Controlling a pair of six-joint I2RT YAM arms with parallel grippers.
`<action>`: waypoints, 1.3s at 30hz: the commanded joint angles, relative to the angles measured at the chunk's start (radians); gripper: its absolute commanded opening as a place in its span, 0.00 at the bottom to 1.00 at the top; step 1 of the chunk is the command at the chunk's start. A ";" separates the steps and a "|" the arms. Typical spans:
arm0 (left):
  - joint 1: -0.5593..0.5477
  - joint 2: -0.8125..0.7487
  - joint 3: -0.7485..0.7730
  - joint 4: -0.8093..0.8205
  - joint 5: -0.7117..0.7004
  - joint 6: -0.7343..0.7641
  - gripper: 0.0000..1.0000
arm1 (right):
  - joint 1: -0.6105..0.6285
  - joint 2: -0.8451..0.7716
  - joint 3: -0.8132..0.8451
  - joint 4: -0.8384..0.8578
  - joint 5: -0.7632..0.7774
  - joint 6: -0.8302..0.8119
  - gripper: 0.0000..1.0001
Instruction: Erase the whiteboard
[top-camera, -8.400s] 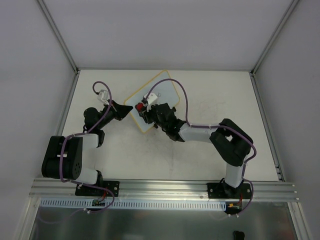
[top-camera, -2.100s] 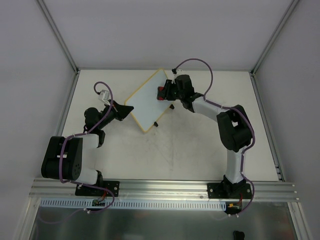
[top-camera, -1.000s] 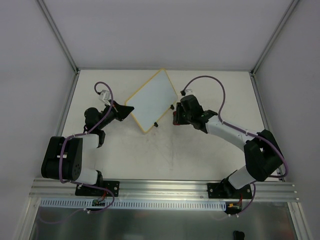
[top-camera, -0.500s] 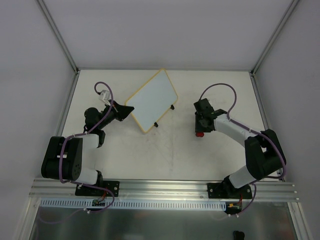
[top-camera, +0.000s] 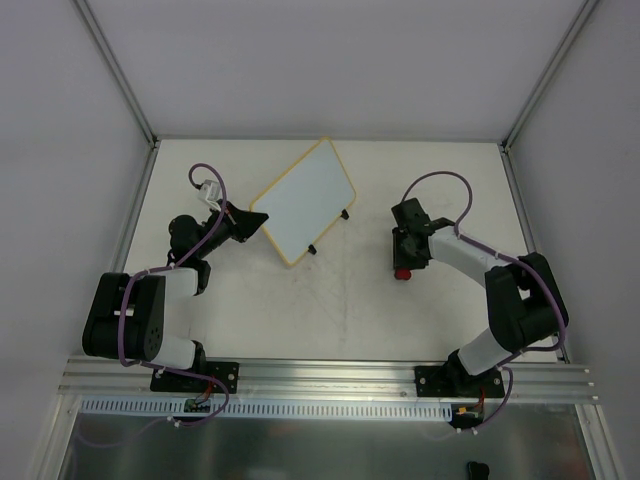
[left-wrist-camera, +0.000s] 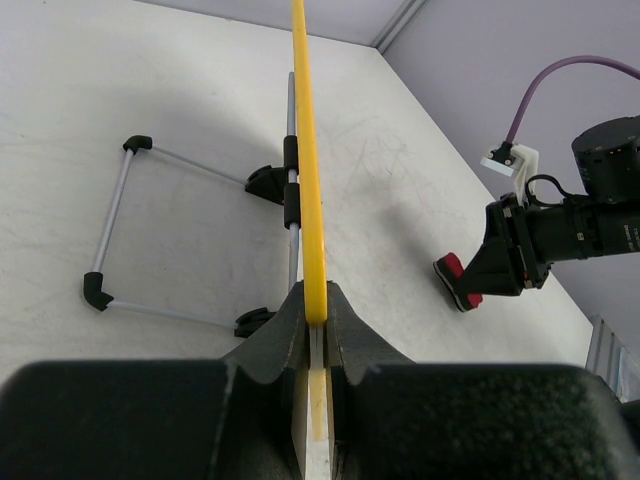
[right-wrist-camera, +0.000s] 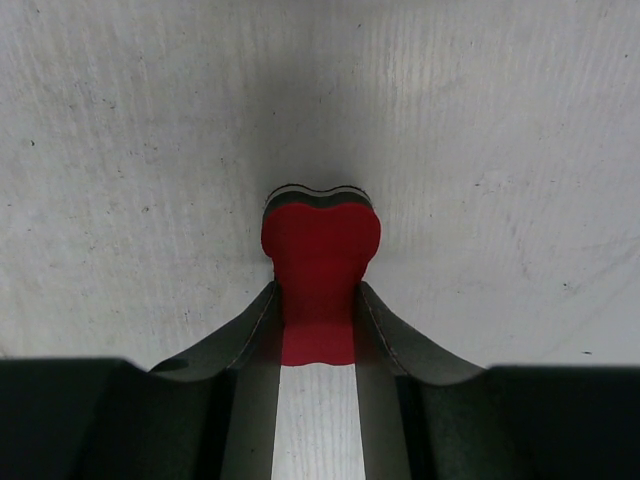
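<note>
On white tabletop, left claw clamps whiteboard edge; right claw pinches red eraser.

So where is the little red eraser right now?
In the top view, the small red eraser is on the right, pinched in the right gripper low by the tabletop, apart from the yellow-framed whiteboard to its left.
</note>
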 joint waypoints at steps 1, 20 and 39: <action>-0.020 -0.015 0.014 0.048 0.084 -0.017 0.00 | -0.005 0.003 0.007 -0.019 -0.019 -0.010 0.34; -0.020 -0.027 0.005 0.055 0.078 -0.017 0.33 | -0.005 -0.111 -0.011 -0.021 0.023 -0.004 0.61; -0.009 -0.358 -0.153 -0.179 -0.189 0.079 0.99 | -0.004 -0.381 -0.044 0.016 0.035 -0.067 0.62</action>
